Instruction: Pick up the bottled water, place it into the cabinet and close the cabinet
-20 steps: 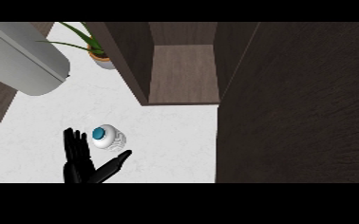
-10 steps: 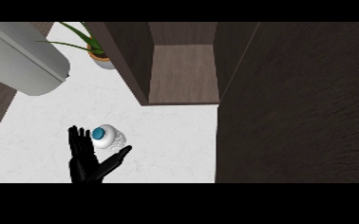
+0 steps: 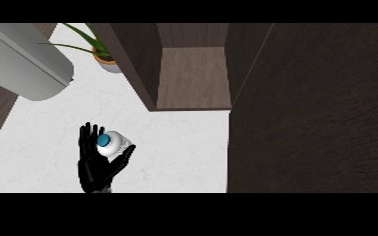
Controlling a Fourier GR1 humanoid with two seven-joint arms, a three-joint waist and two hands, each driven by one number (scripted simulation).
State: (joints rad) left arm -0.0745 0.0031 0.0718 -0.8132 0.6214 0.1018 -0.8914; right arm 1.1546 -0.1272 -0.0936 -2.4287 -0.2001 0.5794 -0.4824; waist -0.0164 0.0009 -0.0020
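One hand showing: my left hand, fingers straight, thumb spread wide, bottled water standing between them, nothing clasped. Open cabinet at one o'clock.

small white water bottle with a teal-blue cap, seen from above, standing upright on the white counter, low left in view. it sits between the straight fingers and the thumb of the black left hand, touching the hand. dark brown wooden cabinet is open, its lighter brown inner floor showing. it lies up and right of the water bottle, apart from it. bottle is outside the cabinet.
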